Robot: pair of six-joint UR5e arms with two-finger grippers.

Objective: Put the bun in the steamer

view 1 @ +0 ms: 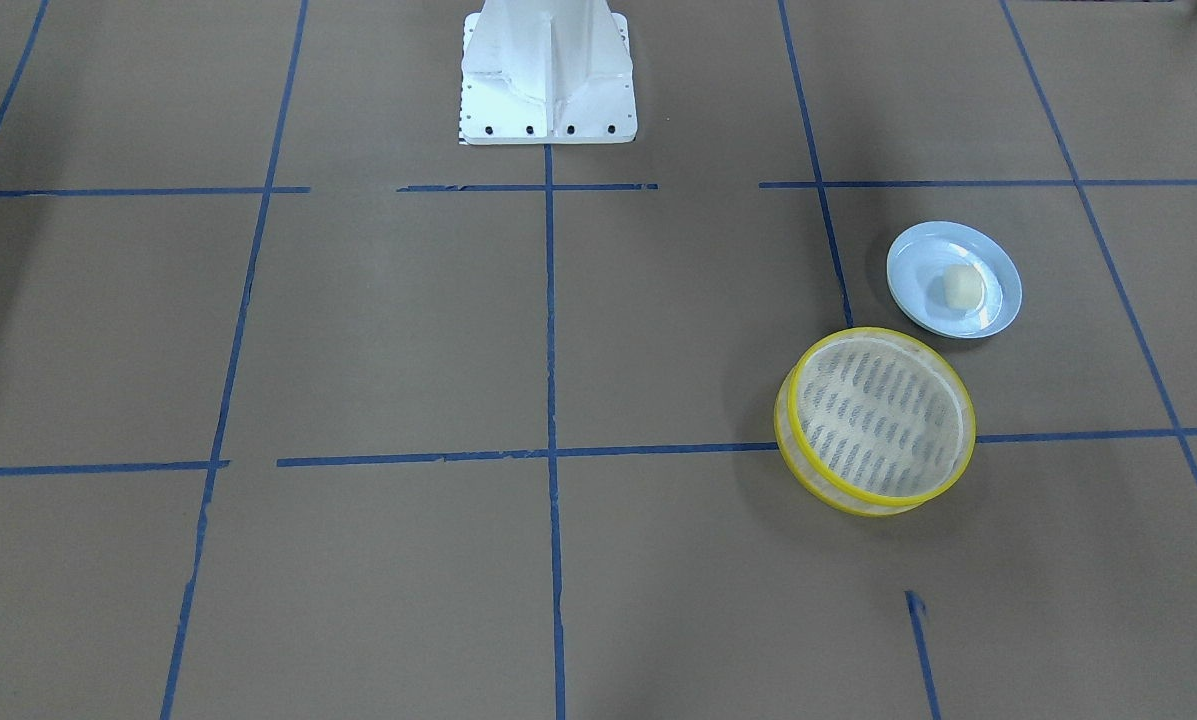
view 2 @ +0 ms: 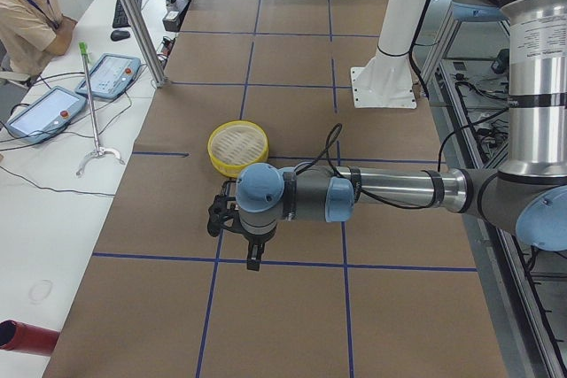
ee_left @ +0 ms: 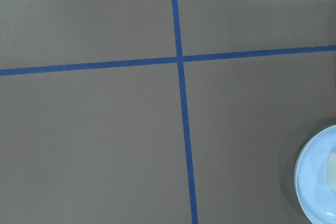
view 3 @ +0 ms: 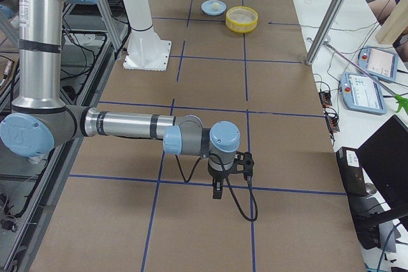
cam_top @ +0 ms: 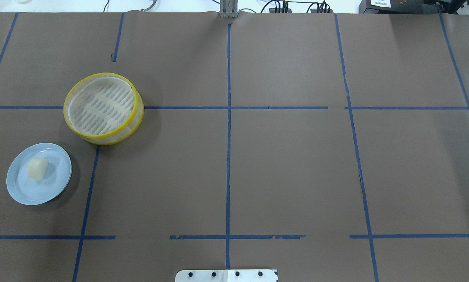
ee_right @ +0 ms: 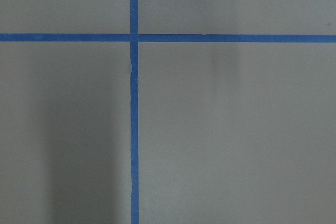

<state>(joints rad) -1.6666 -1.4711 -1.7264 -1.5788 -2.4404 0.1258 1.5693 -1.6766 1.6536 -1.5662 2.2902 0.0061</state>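
Observation:
The cream-white bun (view 1: 963, 287) (cam_top: 37, 169) lies on a pale blue plate (view 1: 923, 265) (cam_top: 42, 190). The yellow-rimmed steamer (view 1: 876, 415) (cam_top: 102, 105) stands empty next to the plate, farther from the robot. Neither gripper shows in the overhead or front views. My left gripper (view 2: 252, 258) shows only in the exterior left view, pointing down above the table; its arm hides the plate there. My right gripper (view 3: 217, 192) shows only in the exterior right view, far from the steamer (view 3: 241, 17). I cannot tell whether either is open or shut. The left wrist view catches the plate's edge (ee_left: 315, 182).
The brown table carries a grid of blue tape lines. The robot's white base (view 1: 548, 70) stands at the table's middle edge. A seated person (view 2: 27, 15), teach pendants (view 2: 111, 75) and metal poles (view 2: 133, 15) are on a side bench beyond the far edge.

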